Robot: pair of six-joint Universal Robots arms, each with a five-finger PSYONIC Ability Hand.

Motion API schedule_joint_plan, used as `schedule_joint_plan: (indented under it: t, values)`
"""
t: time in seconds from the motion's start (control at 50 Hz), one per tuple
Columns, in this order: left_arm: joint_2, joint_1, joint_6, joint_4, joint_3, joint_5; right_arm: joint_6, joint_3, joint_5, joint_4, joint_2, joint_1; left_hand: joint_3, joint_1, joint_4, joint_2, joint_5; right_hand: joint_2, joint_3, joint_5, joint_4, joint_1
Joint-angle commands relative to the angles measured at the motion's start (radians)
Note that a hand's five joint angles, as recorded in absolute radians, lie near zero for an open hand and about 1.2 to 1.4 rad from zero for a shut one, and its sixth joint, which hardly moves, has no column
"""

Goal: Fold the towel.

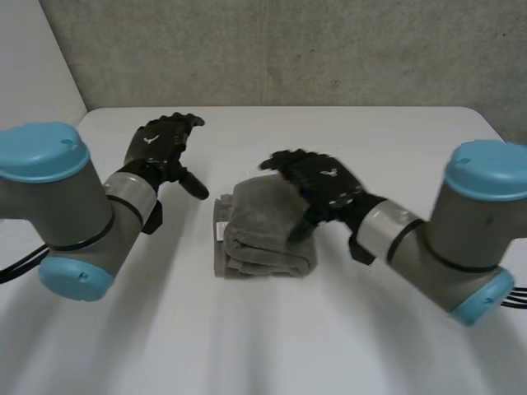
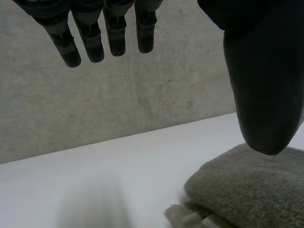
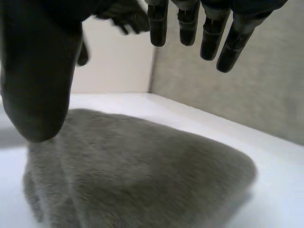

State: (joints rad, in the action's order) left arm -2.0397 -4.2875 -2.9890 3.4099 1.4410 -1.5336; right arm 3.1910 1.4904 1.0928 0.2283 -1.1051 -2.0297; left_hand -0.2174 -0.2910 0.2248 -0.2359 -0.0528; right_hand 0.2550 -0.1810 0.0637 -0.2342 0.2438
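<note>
At mid-counter (image 1: 370, 140), between the two hands, the towel (image 1: 263, 230) lies as a compact folded bundle. It is grey and plush with a short pile and a rounded top, and stacked layers show along its near edge. Counter surface: white, smooth, matte. Behind it, the wall (image 1: 288, 49) is grey, rough and speckled like concrete.

Black, jointed left hand (image 1: 160, 148): beside the towel and apart from it, held above the counter. Its fingers (image 2: 90, 42) are straight and slightly spread, and its thumb (image 2: 263, 95) sticks out toward the towel. It holds nothing.

Black right hand (image 1: 321, 185): over the towel's far right part. Its fingers (image 3: 190, 28) are straight and spread, hanging clear above the pile. The thumb (image 3: 38, 85) is lower, close to the cloth, and nothing is pinched. Cannot tell whether thumb tip or palm touches the towel.

The left arm (image 1: 74, 206) and right arm (image 1: 445, 239) are grey tubes with light-blue caps, both cut off at the edges.

Hidden or unclear:
- The right hand covers the towel's far right corner in the head view.
- A small pale patch (image 1: 221, 226) sits on the towel's edge nearest the left hand. It is possibly a label but too small to read.
- The layers cannot be counted.
</note>
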Motion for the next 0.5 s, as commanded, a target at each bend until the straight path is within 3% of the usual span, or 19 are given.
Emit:
schedule_joint_plan:
  t: [0.02, 0.22, 0.5]
  values:
    - [-0.082, 0.055, 0.016, -0.014, -0.063, 0.026, 0.144, 0.017, 0.004, 0.005, 0.004, 0.083, 0.043, 0.116, -0.050, 0.061, 0.053, -0.080, 0.006, -0.064, 0.060, -0.069]
    - [-0.194, 0.123, 0.015, -0.057, -0.120, 0.064, 0.150, -0.096, 0.035, 0.003, 0.195, 0.082, 0.043, 0.116, -0.050, 0.061, 0.053, -0.080, 0.006, -0.064, 0.060, -0.069]
    - [-0.232, 0.109, -0.002, -0.063, -0.071, 0.064, 0.141, -0.237, 0.035, -0.036, 0.396, 0.052, 0.043, 0.116, -0.050, 0.061, 0.053, -0.080, 0.006, -0.064, 0.060, -0.069]
